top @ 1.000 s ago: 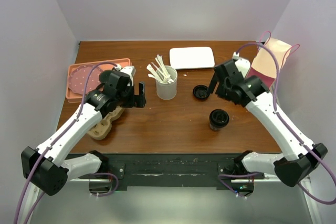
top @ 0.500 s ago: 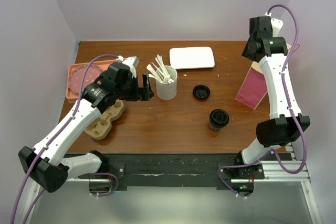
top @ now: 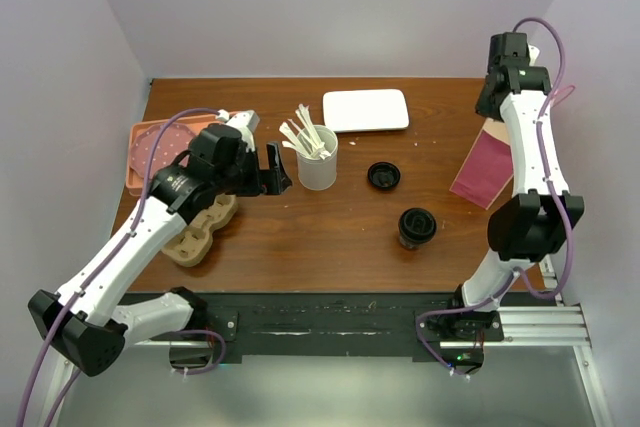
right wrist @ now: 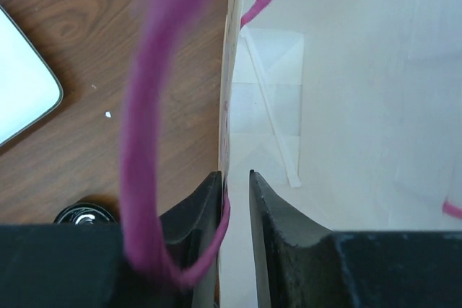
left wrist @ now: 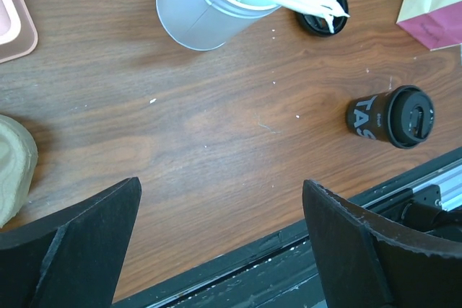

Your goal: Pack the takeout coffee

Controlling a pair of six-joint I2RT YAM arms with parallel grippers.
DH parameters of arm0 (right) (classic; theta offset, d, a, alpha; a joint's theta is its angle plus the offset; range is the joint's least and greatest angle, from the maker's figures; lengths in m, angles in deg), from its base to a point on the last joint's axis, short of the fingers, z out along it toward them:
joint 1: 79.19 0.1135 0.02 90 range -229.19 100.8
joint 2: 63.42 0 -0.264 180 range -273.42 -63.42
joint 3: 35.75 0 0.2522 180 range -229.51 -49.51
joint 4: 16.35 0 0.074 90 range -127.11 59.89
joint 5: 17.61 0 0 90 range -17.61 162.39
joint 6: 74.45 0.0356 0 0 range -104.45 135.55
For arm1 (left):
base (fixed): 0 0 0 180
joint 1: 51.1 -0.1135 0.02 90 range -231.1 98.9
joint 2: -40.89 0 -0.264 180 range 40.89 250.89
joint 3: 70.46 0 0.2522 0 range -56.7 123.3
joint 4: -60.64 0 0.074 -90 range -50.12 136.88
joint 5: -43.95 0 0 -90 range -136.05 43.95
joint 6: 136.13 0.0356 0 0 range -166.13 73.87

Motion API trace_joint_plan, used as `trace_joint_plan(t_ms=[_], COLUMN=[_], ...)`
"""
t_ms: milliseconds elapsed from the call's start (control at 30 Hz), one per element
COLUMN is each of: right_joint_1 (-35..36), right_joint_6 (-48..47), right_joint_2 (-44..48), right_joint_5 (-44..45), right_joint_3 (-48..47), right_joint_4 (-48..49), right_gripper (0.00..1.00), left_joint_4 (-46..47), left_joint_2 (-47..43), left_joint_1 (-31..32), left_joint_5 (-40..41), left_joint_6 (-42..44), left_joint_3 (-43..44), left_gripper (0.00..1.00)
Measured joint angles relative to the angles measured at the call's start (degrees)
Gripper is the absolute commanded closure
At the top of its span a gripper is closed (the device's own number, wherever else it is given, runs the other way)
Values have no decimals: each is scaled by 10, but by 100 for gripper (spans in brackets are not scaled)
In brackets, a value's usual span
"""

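Note:
The takeout coffee [top: 416, 226] [left wrist: 393, 115], a small dark cup with a black lid, stands on the table's front right. My left gripper [top: 275, 172] [left wrist: 220, 184] hovers open beside the white cup, well left of the coffee. At the back right stands a paper bag [top: 483, 162] [right wrist: 346, 106], white inside and maroon outside. My right gripper [top: 497, 97] [right wrist: 235, 174] straddles its top rim, one finger outside and one inside. The jaws are narrow, with a thin gap still showing beside the bag wall. A pink cord handle [right wrist: 155, 106] loops past the outer finger.
A white cup of stirrers [top: 318, 162] [left wrist: 209, 5] stands mid-table, a loose black lid [top: 383, 176] [left wrist: 317, 19] to its right. A cardboard cup carrier [top: 200, 227] and a pink tray [top: 150, 152] lie left. A white tray [top: 365, 109] [right wrist: 18, 91] is at the back.
My right arm swung from mid-table up to the bag's rim and its jaws narrowed around the wall. The bag shifted and leaned. The left gripper edged slightly right.

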Motion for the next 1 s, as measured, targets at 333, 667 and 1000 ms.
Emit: trace_joint_plan(t_ms=[333,667,1000], right_joint_1=[-3,63,200], right_joint_6=[-35,-143,-257], right_joint_2=[-41,5,151], right_joint_5=[-5,-14,-114], right_joint_3=[-60,-174,-139], right_joint_4=[-14,-5,-12], right_gripper=[100,100,100], left_joint_4=[1,-28,-96], left_joint_2=[-7,-1,-9], left_joint_1=[0,0,0], left_joint_5=[14,30,86], left_joint_6=[-12,-12,-16], left_joint_3=[0,58,118], left_gripper=[2,1,1])
